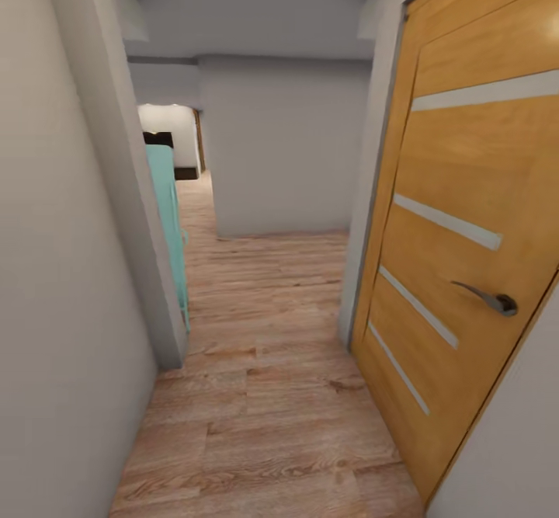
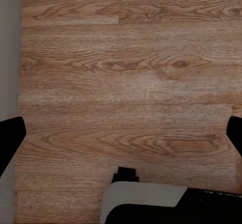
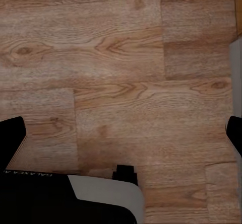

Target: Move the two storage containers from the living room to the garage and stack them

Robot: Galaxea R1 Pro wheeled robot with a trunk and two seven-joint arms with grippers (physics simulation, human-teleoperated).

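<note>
Showing wood-plank hallway floor (image 1: 264, 394), orange-brown striped door (image 1: 466, 254), pale walls (image 1: 62, 269)

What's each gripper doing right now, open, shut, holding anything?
Left gripper: open, holding nothing, above wood plank floor.
Right gripper: open, holding nothing, above the same flooring.

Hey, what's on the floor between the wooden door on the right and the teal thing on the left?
In the head view, bare wood plank flooring lies between the wooden door and the teal object; nothing stands on it.
</note>
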